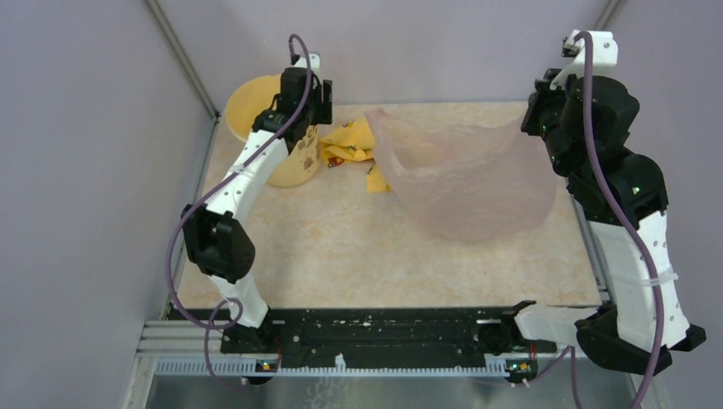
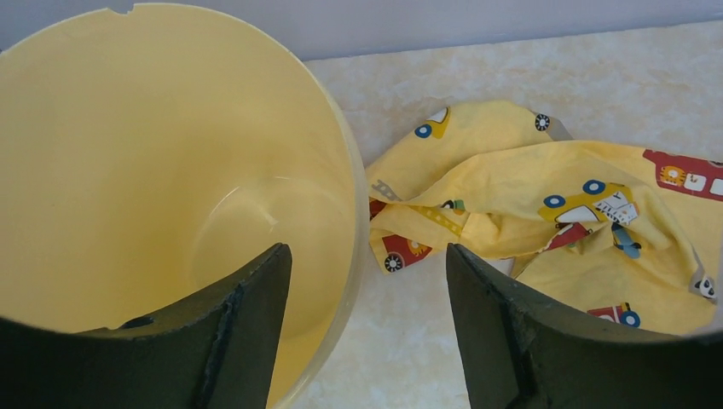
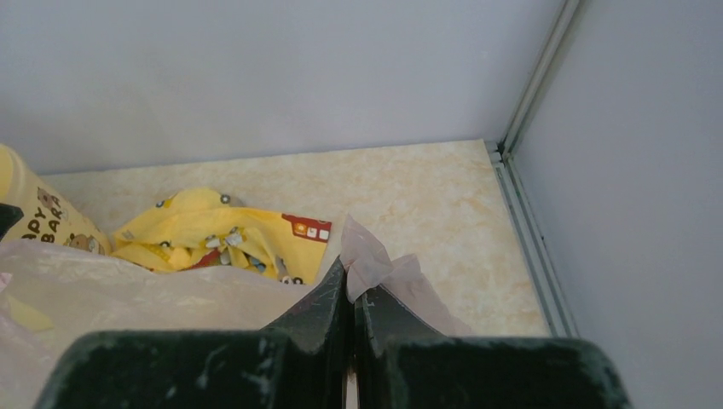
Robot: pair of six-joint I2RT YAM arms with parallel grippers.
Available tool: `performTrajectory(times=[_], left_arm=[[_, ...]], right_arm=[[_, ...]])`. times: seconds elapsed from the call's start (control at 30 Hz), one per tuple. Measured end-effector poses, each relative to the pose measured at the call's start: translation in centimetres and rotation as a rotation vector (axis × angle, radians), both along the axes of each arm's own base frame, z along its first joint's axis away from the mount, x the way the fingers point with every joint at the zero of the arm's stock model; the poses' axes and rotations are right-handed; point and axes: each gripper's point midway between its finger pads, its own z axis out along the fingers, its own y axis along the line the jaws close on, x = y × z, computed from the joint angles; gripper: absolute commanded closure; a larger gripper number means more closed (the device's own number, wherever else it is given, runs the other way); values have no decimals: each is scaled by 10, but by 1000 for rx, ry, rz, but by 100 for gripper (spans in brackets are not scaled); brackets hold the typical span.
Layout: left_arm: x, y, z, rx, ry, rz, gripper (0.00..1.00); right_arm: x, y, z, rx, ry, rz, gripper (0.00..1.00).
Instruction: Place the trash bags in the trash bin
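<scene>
Nearest the lens in the right wrist view, the right fingers (image 3: 317,317) were pressed together on a twisted corner of the pink bag (image 3: 368,256), gripping it. From that pinch the bag spread wide and slack across the right half of the counter (image 1: 341,247). We could not tell whether its lower edge touched the surface. It was not in the bin (image 1: 256,106), which stood upright and well apart at the far-left corner. Between the two lay a crumpled yellow cloth (image 1: 348,143), just beside the bin's wall and near the bag's left edge.

The left fingers (image 2: 243,332) stood apart astride the bin's rim, one inside and one outside. They held nothing, and a gap showed on each side of the wall.

We judged the step in hand to be steadying the bin before bringing the bag over. The left fingers should close squarely on the wall without tipping the light bucket, with the outer one kept clear of the cloth. Because the bag was floppy and broader than the opening, it should be lifted above the cloth and rim and lowered with its hanging end first. It should be let go only once most of it was inside.
</scene>
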Motion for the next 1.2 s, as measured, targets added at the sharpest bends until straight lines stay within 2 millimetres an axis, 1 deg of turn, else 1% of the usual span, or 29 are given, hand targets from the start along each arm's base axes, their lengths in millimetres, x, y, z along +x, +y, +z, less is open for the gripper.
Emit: performTrajectory(times=[0.17, 0.33, 0.5, 0.57, 0.67, 0.77, 0.83, 1.0, 1.1, 1.2], left_arm=[[10, 2, -6, 26, 24, 25, 43], [11, 7, -18, 58, 72, 50, 53], [8, 12, -36, 93, 135, 68, 62], [6, 13, -40, 103, 152, 69, 71], [5, 12, -40, 108, 158, 56, 88], [4, 13, -41, 109, 165, 59, 100], [-3, 12, -48, 114, 204, 47, 100], [-12, 8, -49, 100, 235, 16, 100], [-26, 2, -42, 76, 251, -20, 100], [-51, -15, -27, 44, 250, -85, 100]], right_arm=[[-9, -8, 16, 11, -33, -17, 100], [-16, -15, 34, 18, -76, -34, 100], [-18, -18, 43, 22, -98, -41, 100], [-17, -17, 43, 21, -97, -42, 100], [-14, -16, 41, 17, -90, -44, 100], [-11, -15, 39, 13, -83, -45, 100], [-10, -14, 39, 11, -80, -47, 100], [-8, -14, 37, 8, -76, -53, 100], [-5, -16, 37, 1, -75, -68, 100], [0, -17, 35, -12, -70, -91, 100]])
